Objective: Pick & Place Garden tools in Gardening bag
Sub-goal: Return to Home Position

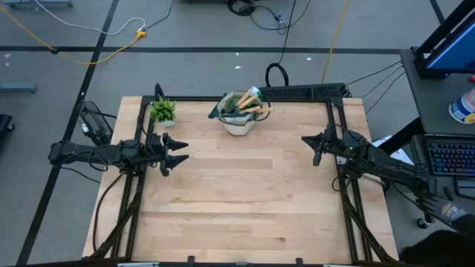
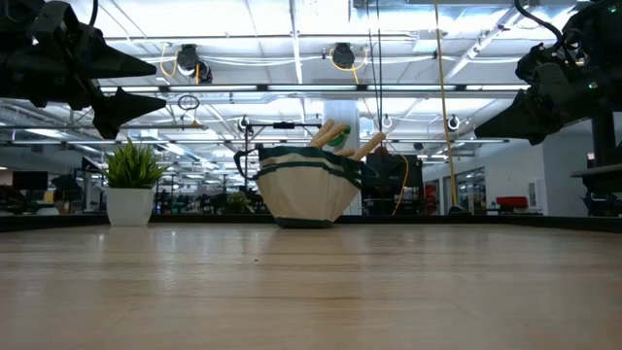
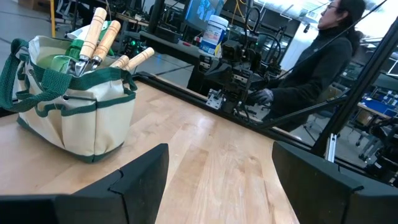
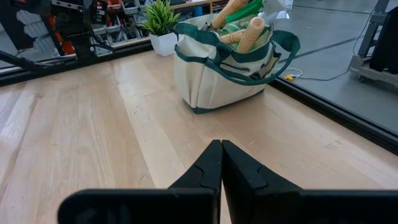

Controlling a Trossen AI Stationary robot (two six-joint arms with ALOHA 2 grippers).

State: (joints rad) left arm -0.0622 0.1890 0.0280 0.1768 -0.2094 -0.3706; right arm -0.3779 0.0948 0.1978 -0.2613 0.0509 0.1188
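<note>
Standing at the middle of the worktop's point(image 1: 237, 208) far edge, our gardening bag point(image 1: 239, 120) holds the wooden-handled garden tools point(image 1: 254, 103), their handles poking above its rim. We see a potted plant point(image 1: 162, 111) toward the far left corner, apart from the bag. Open wood spreads between the arms. Our left end effector point(image 3: 219, 152) hangs at the left edge, fingers apart. The right end effector point(image 4: 221, 144) hangs at the right edge, fingers together.

It looks like a robotics lab: a wooden counter point(image 1: 237, 200) in a black metal frame point(image 1: 297, 93), loose cables point(image 1: 139, 32) on the grey floor point(image 1: 193, 67) at the far side, a keyboard point(image 1: 451, 157) on the right, a person point(image 3: 320, 62) seated among equipment, long ceiling lights point(image 2: 262, 60).
</note>
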